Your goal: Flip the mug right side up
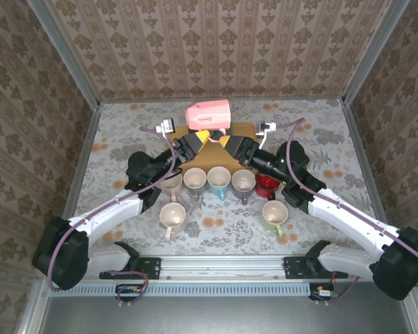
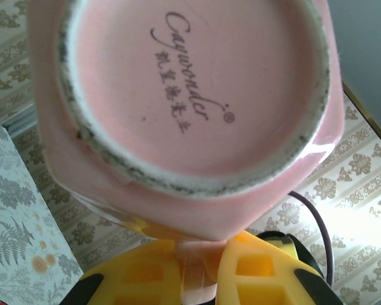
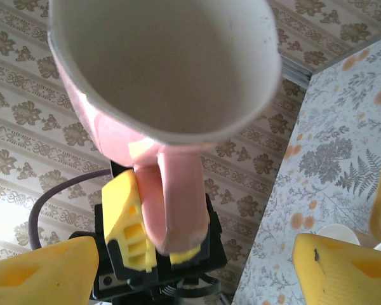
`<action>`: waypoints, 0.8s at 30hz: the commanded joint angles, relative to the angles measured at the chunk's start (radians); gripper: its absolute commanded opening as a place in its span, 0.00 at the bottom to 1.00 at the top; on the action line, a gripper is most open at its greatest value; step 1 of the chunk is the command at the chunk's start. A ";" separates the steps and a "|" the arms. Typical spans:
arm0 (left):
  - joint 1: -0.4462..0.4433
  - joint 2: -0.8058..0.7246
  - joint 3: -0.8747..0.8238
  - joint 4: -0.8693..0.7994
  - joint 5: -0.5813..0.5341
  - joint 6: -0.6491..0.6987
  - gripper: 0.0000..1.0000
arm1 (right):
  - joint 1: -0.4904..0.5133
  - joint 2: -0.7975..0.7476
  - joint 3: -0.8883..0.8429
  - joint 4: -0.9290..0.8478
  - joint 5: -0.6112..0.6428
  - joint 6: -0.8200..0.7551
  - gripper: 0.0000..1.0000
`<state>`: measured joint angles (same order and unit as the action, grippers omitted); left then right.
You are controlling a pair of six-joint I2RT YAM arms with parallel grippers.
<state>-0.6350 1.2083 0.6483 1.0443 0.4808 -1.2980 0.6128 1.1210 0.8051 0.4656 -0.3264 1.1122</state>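
Gripping the pink mug [image 1: 208, 115] by its handle [image 3: 174, 190], the left gripper [image 2: 193, 270] is holding it sideways in the air above the table's [image 1: 320, 139] far end, while the right gripper [image 1: 228, 141] is hovering at its mouth with fingers [image 3: 343, 270] spread wide.

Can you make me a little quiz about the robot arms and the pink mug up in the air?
1. Which arm's gripper is clamped on the handle of the pink mug? A left, B right, C both.
2. True or false: the right gripper is open.
3. Fill in: the darkest mug standing on the table is ___.

Key:
1. A, the left gripper.
2. True.
3. Red, the red mug.
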 commanded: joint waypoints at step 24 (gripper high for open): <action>-0.051 -0.087 0.003 -0.010 0.031 0.107 0.07 | -0.026 0.053 0.059 0.241 -0.053 0.046 0.00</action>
<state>-0.6739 1.1515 0.6483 1.0195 0.4686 -1.2518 0.5941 1.2167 0.8429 0.6914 -0.4129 1.1896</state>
